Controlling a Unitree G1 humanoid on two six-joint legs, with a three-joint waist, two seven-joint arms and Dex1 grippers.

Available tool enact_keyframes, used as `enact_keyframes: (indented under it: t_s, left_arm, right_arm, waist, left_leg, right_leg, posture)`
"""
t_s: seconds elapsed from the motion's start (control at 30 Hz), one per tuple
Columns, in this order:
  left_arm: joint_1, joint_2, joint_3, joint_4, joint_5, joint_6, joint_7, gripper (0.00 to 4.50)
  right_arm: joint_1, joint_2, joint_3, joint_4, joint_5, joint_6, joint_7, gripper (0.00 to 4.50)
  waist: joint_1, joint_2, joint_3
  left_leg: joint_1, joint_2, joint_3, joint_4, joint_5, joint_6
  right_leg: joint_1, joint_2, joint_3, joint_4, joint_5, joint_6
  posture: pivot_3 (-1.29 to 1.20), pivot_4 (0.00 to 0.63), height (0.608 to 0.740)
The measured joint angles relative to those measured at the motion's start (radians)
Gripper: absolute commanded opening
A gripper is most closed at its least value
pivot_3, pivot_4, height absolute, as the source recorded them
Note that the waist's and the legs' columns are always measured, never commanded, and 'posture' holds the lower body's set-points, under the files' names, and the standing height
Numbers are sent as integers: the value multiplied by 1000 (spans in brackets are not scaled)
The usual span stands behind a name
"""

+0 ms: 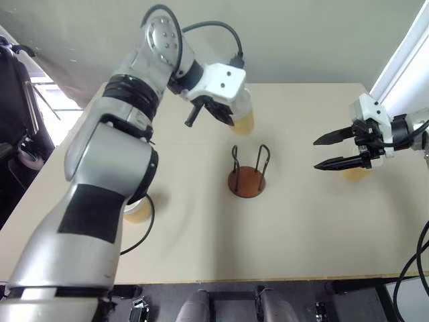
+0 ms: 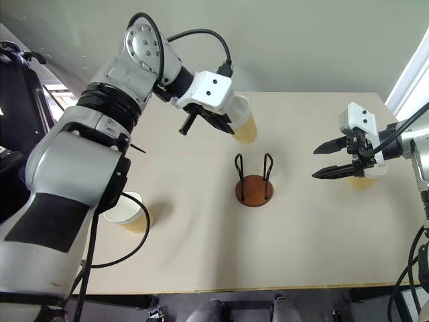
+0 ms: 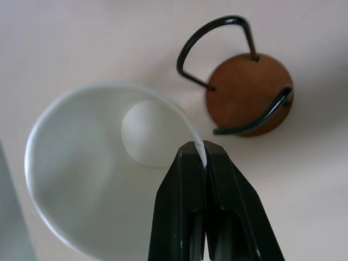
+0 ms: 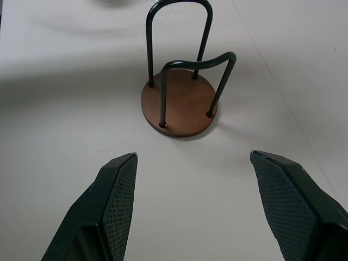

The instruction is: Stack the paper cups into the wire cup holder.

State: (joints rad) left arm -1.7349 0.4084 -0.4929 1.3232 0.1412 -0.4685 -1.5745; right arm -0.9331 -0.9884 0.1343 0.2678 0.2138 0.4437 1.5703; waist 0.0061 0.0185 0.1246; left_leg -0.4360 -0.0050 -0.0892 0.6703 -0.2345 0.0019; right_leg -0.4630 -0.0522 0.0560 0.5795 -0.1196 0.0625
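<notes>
A paper cup is pinched by its rim in the left gripper and held tilted just behind and above the wire cup holder, while the right gripper is spread empty beside it.

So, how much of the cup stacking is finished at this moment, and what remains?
Nothing is stacked yet: the wire cup holder stands empty at mid-table. In hand: the left gripper is shut on the rim of one paper cup, held in the air behind the holder. Left to do: place that cup, then the cup near the table's left side and the cup behind the open right gripper, partly hidden.
</notes>
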Motion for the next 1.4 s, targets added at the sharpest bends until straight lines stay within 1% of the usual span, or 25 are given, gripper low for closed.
enact_keyframes:
  t_s: [0.03,0.07,0.13,0.17,0.23,0.27,0.37,0.6,0.8,0.93,1.13,1.23,1.4]
  left_arm:
    - [5,0,-20,-12,-24,6,0,41]
    - [10,-1,-38,-22,-45,12,-1,41]
    - [17,0,-80,-45,-97,27,-2,41]
    - [21,1,-101,-59,-123,37,-3,41]
    - [27,3,-149,-92,-178,58,-4,41]
    - [32,4,-170,-109,-201,66,-4,41]
    - [39,11,-235,-156,-278,91,-5,41]
    - [46,64,-378,-253,-426,131,-6,41]
    - [48,100,-469,-280,-479,129,-6,41]
    - [49,107,-507,-293,-505,125,-6,41]
    - [51,107,-530,-305,-529,118,-6,41]
    - [51,101,-526,-302,-530,111,-6,624]
    - [51,96,-526,-303,-534,125,-7,2392]
  right_arm:
    - [-8,3,0,2,0,1,0,3399]
    - [-17,5,0,4,0,2,0,3399]
    - [-37,6,0,11,0,3,2,3399]
    - [-46,6,0,16,0,3,3,3399]
    - [-62,6,0,26,-1,3,5,3399]
    - [-68,6,0,30,-1,3,6,3399]
    - [-72,6,0,37,-1,3,7,3399]
    - [-72,-1,0,37,-2,3,10,3399]
    - [-72,-1,0,37,-2,3,11,3399]
    - [-72,-1,0,37,-2,2,10,3399]
    - [-71,-1,0,37,-3,2,9,3399]
    - [-66,-1,0,37,-3,2,9,3399]
    - [-59,-8,0,37,-3,0,9,3399]
  waist:
    - [2,0,0]
    - [0,0,0]
    - [2,0,0]
    - [1,0,0]
    - [4,0,0]
    - [3,0,0]
    - [5,0,0]
    - [9,0,0]
    - [9,0,0]
    - [9,0,0]
    - [10,0,0]
    - [11,0,0]
    - [11,0,0]
  left_leg:
    - [0,1,-1,1,0,0]
    - [0,0,0,1,0,0]
    - [-1,1,-2,3,0,0]
    - [-1,0,-2,3,0,0]
    - [-1,1,-2,4,0,0]
    - [-1,0,-1,4,0,0]
    - [-1,0,-2,6,0,0]
    - [-1,1,-3,9,0,0]
    - [0,0,-4,12,0,0]
    - [0,-1,-4,12,0,0]
    - [0,-1,-4,11,0,0]
    - [0,-1,-5,11,0,0]
    - [0,-1,-5,11,0,0]
  right_leg:
    - [0,-3,2,0,0,0]
    - [0,0,0,0,0,0]
    - [1,-4,2,0,0,0]
    - [1,-1,2,1,0,0]
    - [1,-4,2,0,1,0]
    - [1,-1,0,1,1,0]
    - [2,-3,1,1,1,0]
    - [4,-4,1,3,1,1]
    - [5,-3,1,4,1,1]
    - [6,-3,0,4,1,1]
    - [6,-3,0,3,1,1]
    - [6,-3,1,3,0,2]
    - [6,-3,1,3,0,2]
  posture:
    - [0,150,740]
    - [0,150,740]
    - [0,150,740]
    - [0,150,740]
    - [0,150,740]
    - [0,150,740]
    - [0,150,740]
    - [0,150,740]
    - [0,150,740]
    - [0,150,740]
    - [0,150,740]
    - [0,150,740]
    - [0,150,740]
